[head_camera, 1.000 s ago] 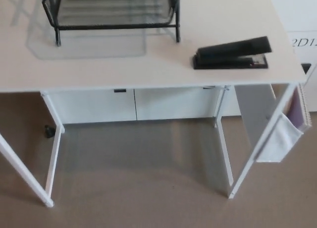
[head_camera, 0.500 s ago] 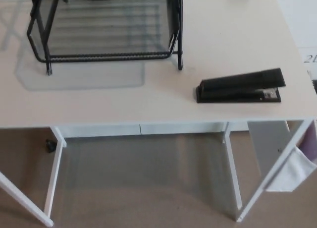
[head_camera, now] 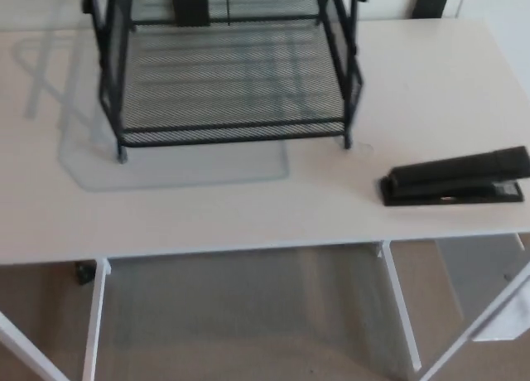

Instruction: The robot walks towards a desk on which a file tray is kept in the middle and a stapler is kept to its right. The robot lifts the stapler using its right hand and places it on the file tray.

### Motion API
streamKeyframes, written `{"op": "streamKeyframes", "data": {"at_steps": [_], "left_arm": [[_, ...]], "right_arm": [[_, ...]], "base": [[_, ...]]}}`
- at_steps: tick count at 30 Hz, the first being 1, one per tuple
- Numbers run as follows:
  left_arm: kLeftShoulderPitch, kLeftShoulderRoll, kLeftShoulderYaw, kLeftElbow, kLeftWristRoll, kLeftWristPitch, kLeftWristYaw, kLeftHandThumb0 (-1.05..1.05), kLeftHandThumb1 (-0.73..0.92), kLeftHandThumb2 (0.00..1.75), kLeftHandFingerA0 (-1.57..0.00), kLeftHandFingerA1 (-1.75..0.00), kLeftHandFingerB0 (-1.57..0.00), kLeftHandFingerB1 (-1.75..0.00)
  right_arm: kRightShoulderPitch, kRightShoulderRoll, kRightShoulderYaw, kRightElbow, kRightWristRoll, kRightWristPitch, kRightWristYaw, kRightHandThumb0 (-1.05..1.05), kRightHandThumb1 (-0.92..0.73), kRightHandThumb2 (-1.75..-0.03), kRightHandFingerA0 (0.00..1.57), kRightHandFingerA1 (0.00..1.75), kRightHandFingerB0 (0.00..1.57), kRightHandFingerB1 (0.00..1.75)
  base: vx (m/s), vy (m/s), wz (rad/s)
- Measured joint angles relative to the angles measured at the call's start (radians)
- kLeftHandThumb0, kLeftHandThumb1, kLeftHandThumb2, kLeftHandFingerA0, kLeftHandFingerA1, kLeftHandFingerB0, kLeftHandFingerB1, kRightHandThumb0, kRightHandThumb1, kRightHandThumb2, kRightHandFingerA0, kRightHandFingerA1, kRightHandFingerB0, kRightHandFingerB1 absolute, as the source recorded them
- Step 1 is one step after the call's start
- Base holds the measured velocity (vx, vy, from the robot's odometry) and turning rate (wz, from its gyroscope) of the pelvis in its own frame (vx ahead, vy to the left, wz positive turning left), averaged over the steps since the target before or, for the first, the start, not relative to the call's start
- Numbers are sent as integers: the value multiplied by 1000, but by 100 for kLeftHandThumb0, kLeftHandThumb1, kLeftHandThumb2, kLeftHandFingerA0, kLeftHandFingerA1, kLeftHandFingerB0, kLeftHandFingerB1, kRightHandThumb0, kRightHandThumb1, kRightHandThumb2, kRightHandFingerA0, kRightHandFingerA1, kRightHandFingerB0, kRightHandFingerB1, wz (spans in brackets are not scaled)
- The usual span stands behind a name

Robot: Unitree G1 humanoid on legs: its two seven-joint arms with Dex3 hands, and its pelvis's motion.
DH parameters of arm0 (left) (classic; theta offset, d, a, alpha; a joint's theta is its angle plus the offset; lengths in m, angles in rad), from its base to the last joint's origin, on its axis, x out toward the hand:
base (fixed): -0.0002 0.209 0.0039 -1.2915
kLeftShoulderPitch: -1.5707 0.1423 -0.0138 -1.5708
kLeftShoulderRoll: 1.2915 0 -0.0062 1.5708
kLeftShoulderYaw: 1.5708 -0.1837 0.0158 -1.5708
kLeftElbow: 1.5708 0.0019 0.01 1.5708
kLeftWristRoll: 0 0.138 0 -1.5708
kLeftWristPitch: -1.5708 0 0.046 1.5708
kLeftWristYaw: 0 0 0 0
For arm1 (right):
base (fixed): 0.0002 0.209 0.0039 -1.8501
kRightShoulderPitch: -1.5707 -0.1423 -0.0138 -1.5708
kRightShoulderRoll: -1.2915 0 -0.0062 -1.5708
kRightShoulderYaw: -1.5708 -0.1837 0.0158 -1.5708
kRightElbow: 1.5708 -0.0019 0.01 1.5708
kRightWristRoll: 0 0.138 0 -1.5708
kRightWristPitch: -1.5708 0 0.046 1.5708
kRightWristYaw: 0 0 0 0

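Observation:
A black wire-mesh file tray (head_camera: 228,74) stands in the middle of the white desk (head_camera: 248,207), its open front facing me. A black stapler (head_camera: 455,178) lies flat on the desk to the right of the tray, near the front edge and close to the picture's right side. Neither of my hands shows in the head view.
The desk's front edge runs across the lower third of the picture. Below it are white desk legs (head_camera: 399,315) and brown carpet (head_camera: 240,348). Two dark objects (head_camera: 432,0) stand behind the desk at the far edge.
The whole picture has shifted: the camera has come closer and higher over the desk. Tray and stapler now sit lower and further right in view. Nothing on the desk itself has moved.

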Motion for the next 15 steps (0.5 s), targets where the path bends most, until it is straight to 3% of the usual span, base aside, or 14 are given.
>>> {"op": "streamKeyframes", "data": {"at_steps": [1,2,3,4,5,6,7,10,11,13,14,15], "left_arm": [[0,0,0,2,0,0,0,-54,60,58,-45,-41,-27,-32],[0,0,0,3,0,0,0,-54,60,58,-45,-41,-27,-32],[0,0,-1,3,0,0,0,-54,61,58,-45,-41,-27,-32],[0,0,-1,3,0,0,0,-56,60,58,-45,-41,-27,-32],[-1,0,-3,4,1,0,0,-56,60,58,-45,-41,-27,-32],[1,0,-4,4,1,0,0,-55,59,58,-44,-41,-27,-32],[2,0,-4,4,1,0,0,-56,60,58,-44,-41,-27,-32],[9,-2,-3,4,0,0,0,-55,59,58,-45,-42,-27,-32],[8,-6,-3,5,0,0,0,-55,59,58,-45,-41,-27,-32],[-2,-8,1,14,-1,0,0,-56,60,58,-47,-43,-27,-32],[-4,-11,3,15,-2,0,0,-56,60,58,-49,-43,-28,-32],[-7,-14,4,16,-2,0,0,-55,61,58,-48,-43,-27,-32]], "right_arm": [[-2,0,2,4,-1,0,-1,-66,-57,-89,29,53,0,24],[-4,0,5,9,-2,0,-2,-59,-70,-61,33,40,3,26],[-7,0,7,16,-2,1,-2,-61,-68,-60,34,43,3,28],[-8,0,6,17,-2,0,-2,-70,-56,-89,29,55,1,23],[-8,1,2,16,0,0,-1,-70,-56,-89,29,55,1,23],[-7,1,0,15,1,0,1,-64,-69,-60,31,41,1,27],[-8,1,0,15,1,0,3,-71,-57,-91,27,53,0,22],[-11,5,11,11,-3,2,7,-66,-56,-91,34,57,0,24],[-9,-2,13,6,-3,1,7,-63,-69,-62,38,45,3,21],[-12,-11,13,7,-3,-1,4,-63,-69,-62,39,44,2,19],[-13,-13,12,11,-3,-6,4,-66,-56,-91,34,57,0,21],[-14,-14,12,19,-3,-10,4,-70,-58,-91,36,56,0,22]], "base": [[107,108,-2],[100,97,7],[99,89,11],[83,27,12],[62,-9,14],[46,-74,8],[53,-86,2],[66,-136,7],[99,-181,50],[81,-183,1],[-36,-109,2],[0,0,0]]}}
